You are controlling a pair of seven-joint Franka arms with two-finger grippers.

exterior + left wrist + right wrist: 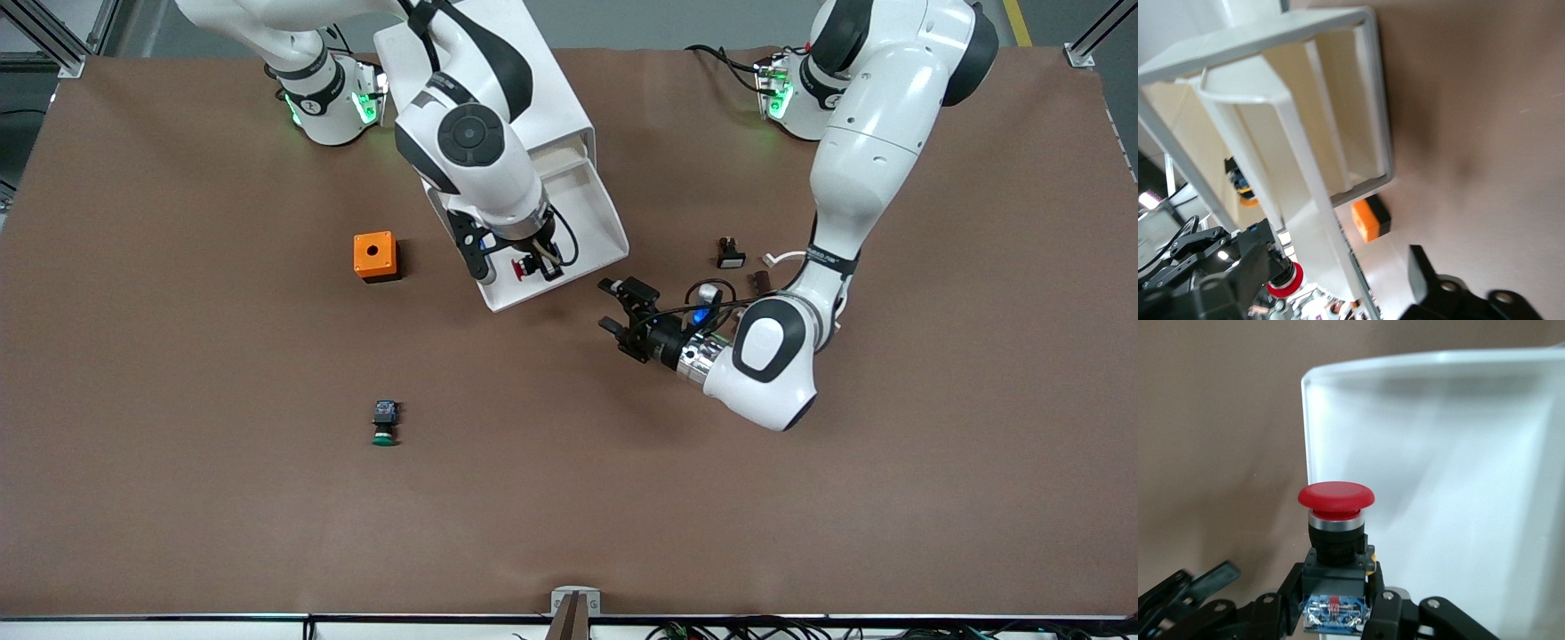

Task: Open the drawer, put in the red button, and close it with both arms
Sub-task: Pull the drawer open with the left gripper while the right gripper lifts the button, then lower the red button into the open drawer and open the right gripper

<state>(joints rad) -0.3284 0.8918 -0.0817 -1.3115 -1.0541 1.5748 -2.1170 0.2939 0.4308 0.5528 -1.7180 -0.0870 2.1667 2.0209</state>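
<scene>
While the red button [1335, 520] is clamped by its black body between the closed fingers of the right gripper [532, 265], it is held directly over the pulled-out drawer [613, 233], at the corner of the tray that lies lowest in the front view. Seen from the right wrist, the red cap points away from the wrist and the white floor of the tray spreads beneath and beside it, with the tray's corner rim just past the cap. The relation on which the coming move turns is judged to be this: the tray lies straight below the held button, so a release, or a short descent and then a release, should suffice, and no sideways travel appears to be needed. Whether the button already touches the tray floor cannot be told.

Beside the drawer's front, toward the left arm's end of the table, the left gripper [625, 317] is seen with its fingers spread apart and nothing between them, aimed at the tray's edge but apart from it. Of the 2 arms, the left is judged better placed for the push that closes the drawer, once the right has withdrawn.
</scene>
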